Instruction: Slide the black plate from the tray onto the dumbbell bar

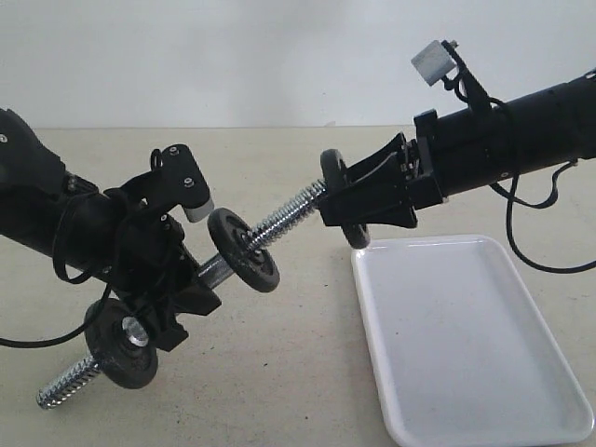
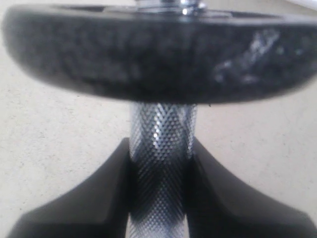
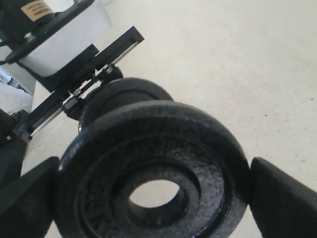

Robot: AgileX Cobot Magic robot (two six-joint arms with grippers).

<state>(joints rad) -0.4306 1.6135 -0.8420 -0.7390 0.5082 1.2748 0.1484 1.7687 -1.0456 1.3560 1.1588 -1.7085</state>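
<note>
My left gripper (image 1: 207, 276) (image 2: 161, 153) is shut on the knurled middle of the dumbbell bar (image 1: 279, 219) (image 2: 161, 139) and holds it tilted above the table. Two black discs sit on the bar, one just beyond my fingers (image 1: 244, 250) (image 2: 158, 54) and one near the low threaded end (image 1: 121, 343). The black plate (image 1: 345, 209) (image 3: 208, 163) hangs edge-on in my right gripper (image 1: 346, 212) (image 3: 153, 198), right at the bar's upper threaded tip. Bare table shows through the plate's centre hole. The white tray (image 1: 466, 345) lies below, with nothing in it.
In the right wrist view the bar's upper disc (image 3: 124, 91) shows behind the plate, with the left arm's wrist camera (image 3: 64, 29) beyond it. The beige table (image 1: 279, 372) runs all round the tray. A pale wall stands at the back.
</note>
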